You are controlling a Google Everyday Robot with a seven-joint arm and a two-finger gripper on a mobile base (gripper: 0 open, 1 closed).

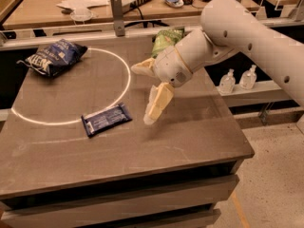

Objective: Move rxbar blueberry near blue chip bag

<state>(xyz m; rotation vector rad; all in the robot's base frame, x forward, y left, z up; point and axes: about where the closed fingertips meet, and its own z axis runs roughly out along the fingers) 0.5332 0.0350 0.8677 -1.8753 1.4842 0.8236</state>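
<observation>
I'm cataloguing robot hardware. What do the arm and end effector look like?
The arm is smooth, rounded white tubing with small dark dots along it. The end effector, over the table near the bar, is pale cream-yellow; no loose cables show.

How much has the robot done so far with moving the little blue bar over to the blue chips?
Nothing looks done yet. The rxbar blueberry lies on the front of the table, far from the blue chip bag at the back left corner. In hand: the gripper hangs just right of the bar, not touching it. Left: grab the bar, carry it and put it down by the bag.
</observation>
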